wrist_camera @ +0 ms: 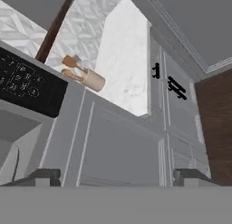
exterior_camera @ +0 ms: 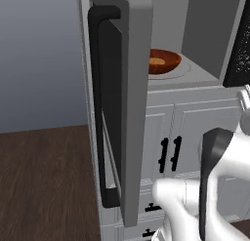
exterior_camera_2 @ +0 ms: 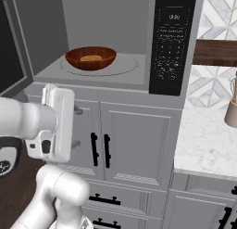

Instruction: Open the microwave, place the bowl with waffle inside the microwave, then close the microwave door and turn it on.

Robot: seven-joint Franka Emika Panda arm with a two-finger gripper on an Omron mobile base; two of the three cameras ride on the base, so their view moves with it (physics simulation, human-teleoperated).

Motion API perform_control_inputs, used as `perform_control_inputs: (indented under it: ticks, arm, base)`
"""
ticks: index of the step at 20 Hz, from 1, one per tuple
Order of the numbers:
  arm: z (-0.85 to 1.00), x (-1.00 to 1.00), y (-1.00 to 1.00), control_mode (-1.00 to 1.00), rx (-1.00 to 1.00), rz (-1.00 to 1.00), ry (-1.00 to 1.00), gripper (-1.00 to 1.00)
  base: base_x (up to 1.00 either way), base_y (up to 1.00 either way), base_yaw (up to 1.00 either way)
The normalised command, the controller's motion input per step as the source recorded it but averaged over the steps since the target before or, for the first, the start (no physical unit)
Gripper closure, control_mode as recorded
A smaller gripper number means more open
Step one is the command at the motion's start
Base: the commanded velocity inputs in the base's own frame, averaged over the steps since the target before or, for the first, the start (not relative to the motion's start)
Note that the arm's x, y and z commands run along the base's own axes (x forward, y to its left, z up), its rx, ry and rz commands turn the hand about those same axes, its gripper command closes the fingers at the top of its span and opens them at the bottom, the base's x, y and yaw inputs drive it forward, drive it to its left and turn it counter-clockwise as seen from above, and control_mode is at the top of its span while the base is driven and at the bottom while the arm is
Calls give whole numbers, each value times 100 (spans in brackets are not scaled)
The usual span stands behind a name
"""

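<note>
The microwave (exterior_camera_2: pixel 107 86) stands open. Its door (exterior_camera: pixel 133 89), with a long black bar handle (exterior_camera: pixel 100 103), is swung out to the left. Inside, the reddish-brown bowl (exterior_camera_2: pixel 90 58) with a tan waffle (exterior_camera_2: pixel 91 58) rests on the round turntable (exterior_camera_2: pixel 125 66); in the left base view the bowl (exterior_camera: pixel 165 62) shows behind the door's edge. The black control panel (exterior_camera_2: pixel 173 42) is on the right of the cavity. My gripper (exterior_camera_2: pixel 76 127) hangs open and empty just below the cavity, in front of the grey cabinet doors. In the hand view my gripper (wrist_camera: pixel 116 177) has its fingertips far apart.
Grey cabinet doors (exterior_camera_2: pixel 134 144) with black handles (exterior_camera_2: pixel 99 149) sit under the microwave. A marble counter (exterior_camera_2: pixel 208 140) runs off to the right, with a utensil holder (wrist_camera: pixel 90 78) on it. Dark wood floor (exterior_camera: pixel 44 181) lies to the left of the open door.
</note>
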Motion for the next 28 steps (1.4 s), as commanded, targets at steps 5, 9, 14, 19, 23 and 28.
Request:
perform_control_inputs:
  ticks: [5, 9, 14, 19, 23, 28]
  arm:
    - [-38, 14, 0, -100, -25, -35, 6, -100]
    - [-39, 27, -16, -100, -20, -30, 3, -100]
    - [-54, 17, -3, -100, -9, -26, 0, -100]
    - [-57, 1, 7, -100, 0, -11, -1, -100]
    - [-50, 0, 29, -100, 0, -2, 0, -100]
    - [-52, 0, 18, -100, 0, -2, -2, -100]
  base:
    - [0, 0, 0]
    - [0, 0, 0]
    - [0, 0, 0]
    - [0, 0, 0]
    - [0, 0, 0]
    - [0, 0, 0]
